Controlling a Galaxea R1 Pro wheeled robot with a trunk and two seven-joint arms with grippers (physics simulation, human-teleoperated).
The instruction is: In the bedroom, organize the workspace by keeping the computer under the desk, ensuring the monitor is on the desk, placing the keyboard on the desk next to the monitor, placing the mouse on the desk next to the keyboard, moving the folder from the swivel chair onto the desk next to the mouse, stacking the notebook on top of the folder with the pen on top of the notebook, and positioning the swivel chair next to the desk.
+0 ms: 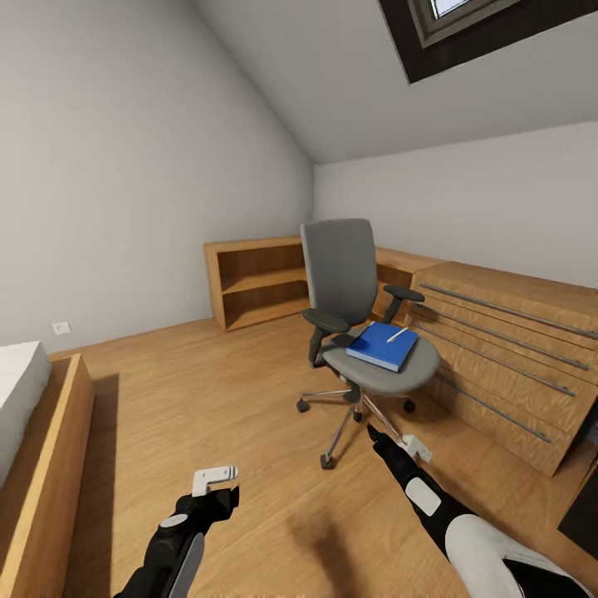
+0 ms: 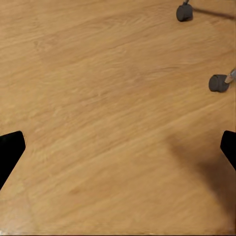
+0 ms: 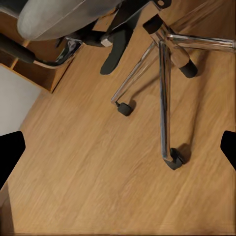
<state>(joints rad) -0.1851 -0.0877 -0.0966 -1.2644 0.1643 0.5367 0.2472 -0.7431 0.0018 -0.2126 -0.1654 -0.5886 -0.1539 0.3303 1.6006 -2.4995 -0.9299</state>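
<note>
The swivel chair [image 1: 359, 307] stands at the centre of the head view, with a grey seat and tall grey back, black armrests and a chrome star base on dark casters. A bright blue folder [image 1: 382, 345] lies flat on the seat, one corner reaching the seat's front edge, and a thin white pen [image 1: 397, 335] rests on top of it.

Low wood cabinets [image 1: 507, 357] run close along the chair's right side, and an open wood shelf unit [image 1: 259, 281] sits behind it at centre left. A bed frame [image 1: 50, 465] fills the lower left. Bare wood floor [image 1: 216, 390] lies open between the bed and the chair.

The left gripper [image 1: 218, 480] hangs at lower centre-left, its fingers spread wide over bare floor. The right gripper [image 1: 384, 438] sits just beside the chair's base, also wide open and empty.
</note>
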